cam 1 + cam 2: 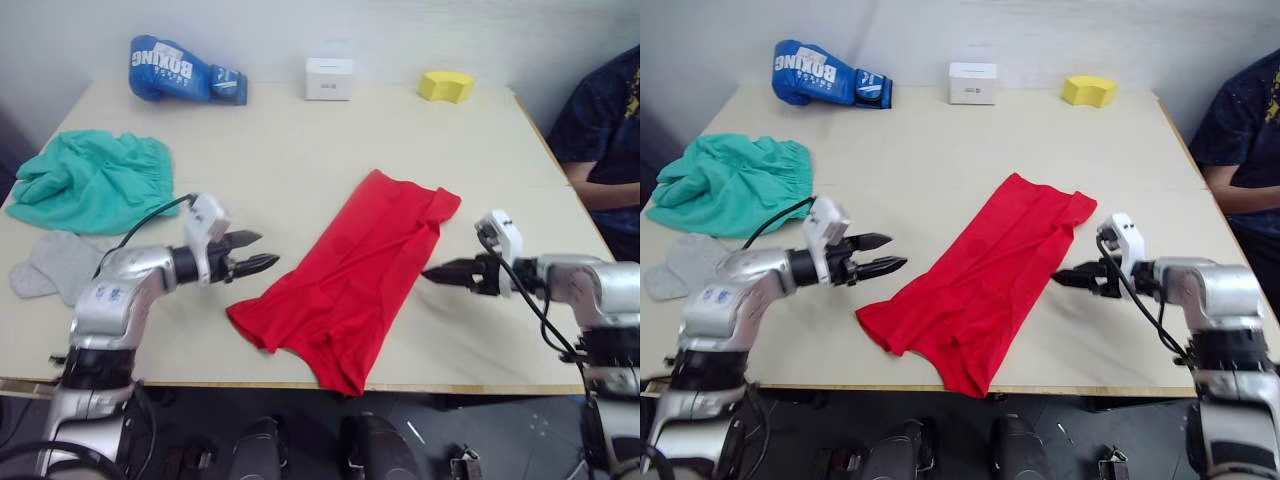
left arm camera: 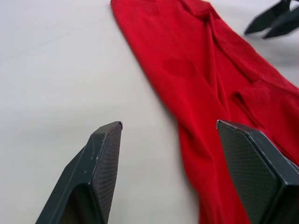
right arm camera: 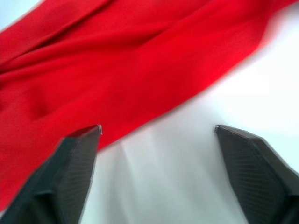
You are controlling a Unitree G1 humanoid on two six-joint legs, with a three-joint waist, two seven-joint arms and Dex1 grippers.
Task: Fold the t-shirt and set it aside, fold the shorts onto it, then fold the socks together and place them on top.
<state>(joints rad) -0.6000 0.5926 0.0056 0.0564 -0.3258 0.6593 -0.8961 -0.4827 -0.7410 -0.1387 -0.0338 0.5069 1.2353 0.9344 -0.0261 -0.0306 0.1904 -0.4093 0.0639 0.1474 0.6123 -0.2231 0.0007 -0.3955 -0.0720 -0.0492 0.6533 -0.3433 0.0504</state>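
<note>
The red t-shirt [image 1: 355, 275] lies folded into a long slanted strip in the middle of the table. My left gripper [image 1: 262, 252] hovers open just left of the strip's near end, holding nothing. On the strip's right side my right gripper [image 1: 432, 273] is open and empty, its tips close to the shirt's edge. In the left wrist view the t-shirt [image 2: 201, 79] lies ahead between the fingers. The teal shorts [image 1: 92, 180] sit crumpled at the far left. The grey socks [image 1: 55, 262] lie flat just in front of them.
Along the back edge of the table [image 1: 300, 150] stand a blue boxing glove [image 1: 180, 72], a white box [image 1: 329, 78] and a yellow block [image 1: 446, 85]. A person in a dark top [image 1: 605, 130] sits at the table's right side.
</note>
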